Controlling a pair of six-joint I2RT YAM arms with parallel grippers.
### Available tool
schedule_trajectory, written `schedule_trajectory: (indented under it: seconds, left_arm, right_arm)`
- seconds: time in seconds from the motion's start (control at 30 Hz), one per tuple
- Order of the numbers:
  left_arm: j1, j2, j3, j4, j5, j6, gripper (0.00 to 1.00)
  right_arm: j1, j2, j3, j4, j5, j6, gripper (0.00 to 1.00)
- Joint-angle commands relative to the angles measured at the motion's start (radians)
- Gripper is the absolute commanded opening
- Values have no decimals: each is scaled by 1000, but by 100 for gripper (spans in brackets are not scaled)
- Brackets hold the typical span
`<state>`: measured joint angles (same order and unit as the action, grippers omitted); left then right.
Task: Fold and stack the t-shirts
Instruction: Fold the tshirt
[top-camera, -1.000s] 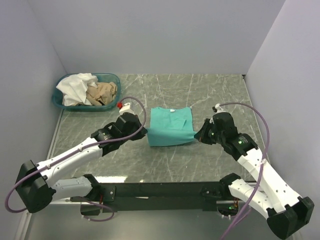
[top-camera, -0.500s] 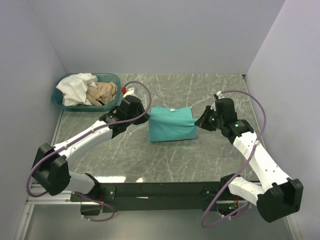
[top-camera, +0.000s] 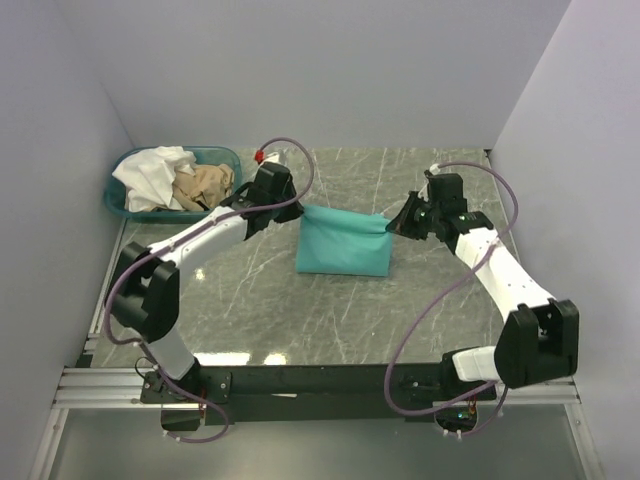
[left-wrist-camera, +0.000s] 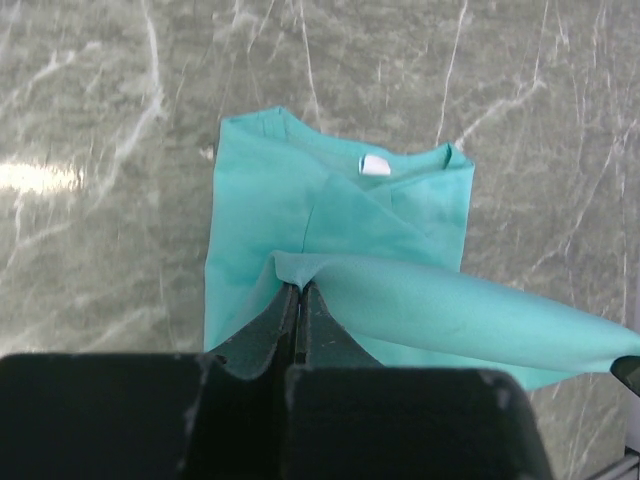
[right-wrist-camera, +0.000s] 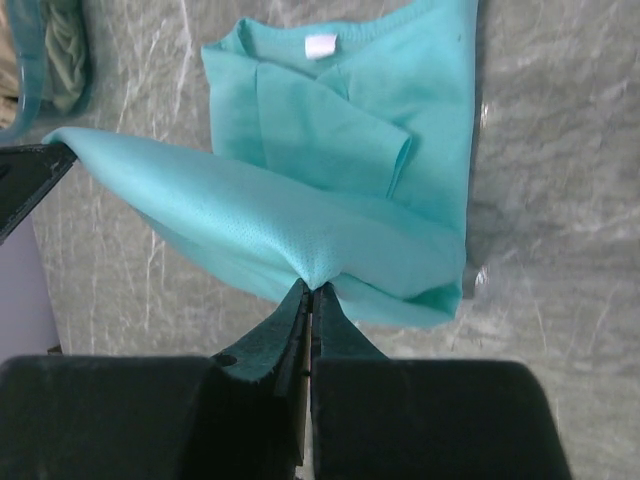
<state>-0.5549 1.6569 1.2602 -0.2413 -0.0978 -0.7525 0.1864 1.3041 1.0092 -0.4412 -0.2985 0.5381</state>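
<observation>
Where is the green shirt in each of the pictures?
Top external: the plain teal-green cloth t-shirt sits in the centre.
Left wrist: it fills the centre, a fold pinched in the left gripper.
Right wrist: upper centre, a fold pinched in the right gripper.
Shared landmark: its small white neck tag, in both wrist views.

Light is bright and even, coming from above. Left of my left claw (left-wrist-camera: 297, 296) a white glare lies on the worktop (left-wrist-camera: 560, 120). Shadows are soft. The bodies of this claw and my right claw (right-wrist-camera: 308, 295) are dark, slightly blurred near the lens; ahead all is sharp.
</observation>
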Motion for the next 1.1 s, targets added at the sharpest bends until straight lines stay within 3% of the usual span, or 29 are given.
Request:
schedule_trajectory:
  seconds: [0.0, 0.77, 0.8, 0.83, 0.87, 0.9, 0.93, 1.0, 1.03, 1.07]
  left_arm:
    - [26, 61, 83, 54, 39, 41, 1]
    - [124, 420, 349, 59, 170, 73, 1]
    - [125, 438, 367, 54, 170, 74, 2]
    - [127, 448, 375, 53, 175, 81, 7]
    - [127, 461, 384, 50, 178, 81, 13]
    - [128, 466, 404, 45, 182, 84, 33]
    - [128, 471, 418, 40, 191, 94, 44]
    - [128, 465, 445, 17, 196, 97, 70]
    - [128, 455, 446, 17, 198, 97, 99]
    - [128, 423, 441, 14, 196, 94, 99]
  right_arm:
    - [-21, 63, 78, 74, -16, -3, 0]
    - [-61, 507, 285, 128, 50, 10, 0]
    - [-61, 526, 292, 131, 50, 7, 5]
    - [-62, 538, 299, 133, 50, 5, 14]
    - [-62, 549, 325, 128, 52, 0, 38]
    - [-65, 570, 342, 121, 58, -16, 45]
    - [-65, 578, 362, 110, 71, -21, 50]
    - [-65, 575, 410, 72, 122, -39, 68]
    - [-64, 564, 414, 62, 128, -44, 75]
    - [-62, 548, 404, 62, 133, -52, 75]
